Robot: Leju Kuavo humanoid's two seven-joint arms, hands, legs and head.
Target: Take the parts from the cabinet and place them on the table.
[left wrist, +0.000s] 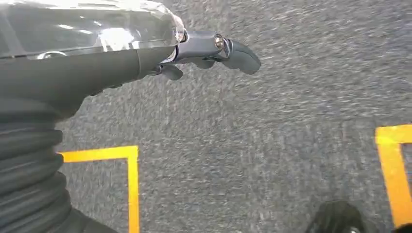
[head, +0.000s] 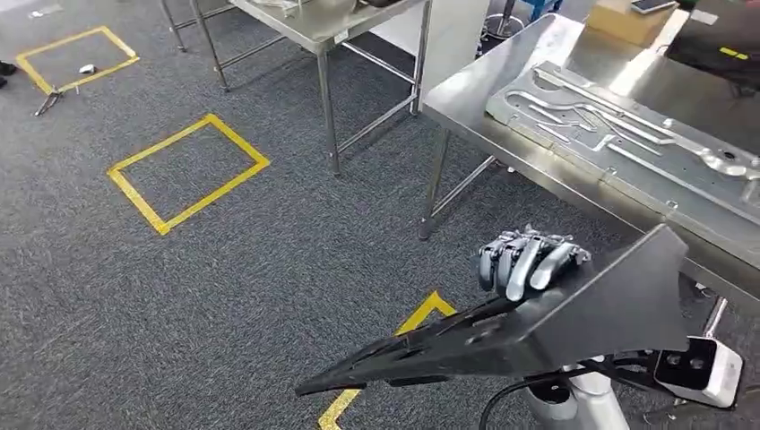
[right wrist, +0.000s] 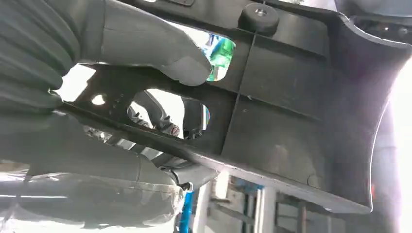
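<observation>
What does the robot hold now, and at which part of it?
The right hand holds a long black plastic part near its wide end, thumb beside a cut-out opening. The left hand hangs over the carpet and holds nothing.

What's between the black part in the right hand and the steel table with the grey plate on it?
Bare grey carpet in the head view: nothing stands between the black part, gripped by the right hand, and the steel table.

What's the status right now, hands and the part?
Right hand grips the black part, fingers over its top edge. Left hand holds nothing, over carpet. Steel table ahead on the right, grey panel already lying on it.
</observation>
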